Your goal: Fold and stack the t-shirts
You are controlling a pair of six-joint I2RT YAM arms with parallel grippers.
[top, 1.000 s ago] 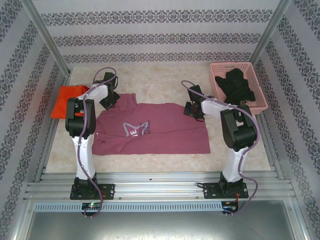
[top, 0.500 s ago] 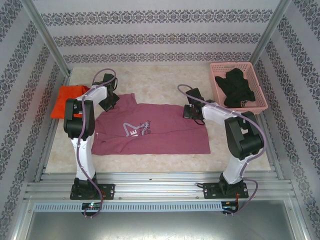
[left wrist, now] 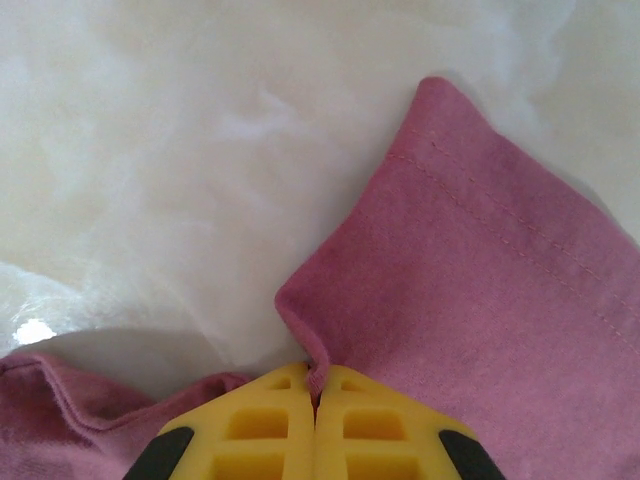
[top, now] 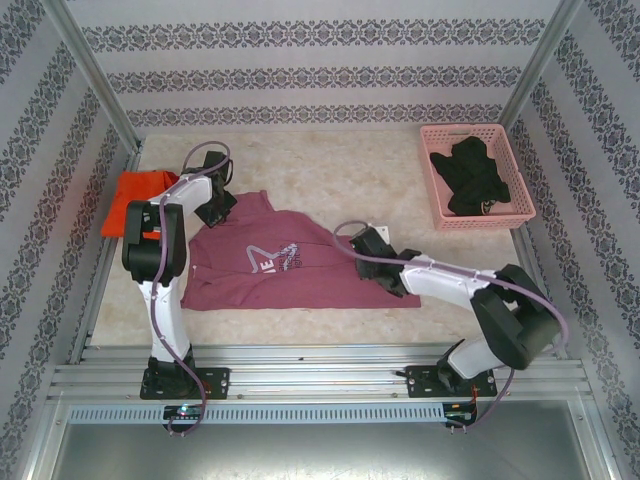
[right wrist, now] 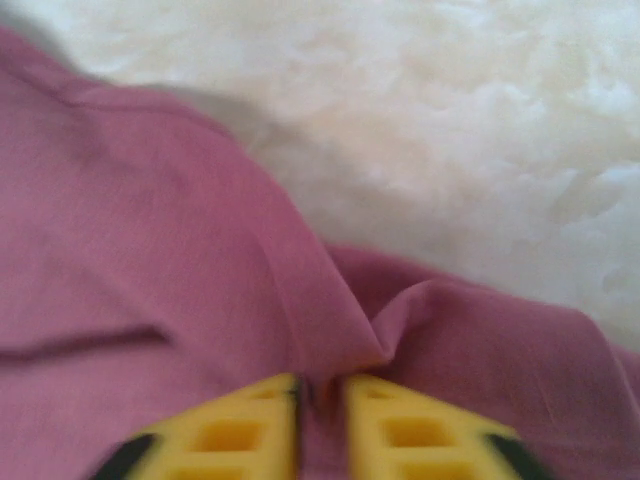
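Table (top: 330,165) holds the maroon shirt (top: 300,278), spread flat. Pink basket (top: 436,190) sits well beyond the shirt's far right corner; orange shirt (top: 135,195) lies near its far left. Left gripper (left wrist: 315,390) pinches a fold at the shirt's far-left edge; right gripper (right wrist: 320,392) is opening around bunched cloth at its right side.

The maroon t-shirt (top: 300,282) lies spread mostly flat across the middle of the table, chest up. Its white angular outline and lettering (top: 270,258) sit left of centre. The right side is drawn inward and rucked into soft folds, and the far left stitched hem corner (left wrist: 470,230) puckers into a small ridge. The bright orange t-shirt (top: 128,195) lies bunched at the far left table edge.
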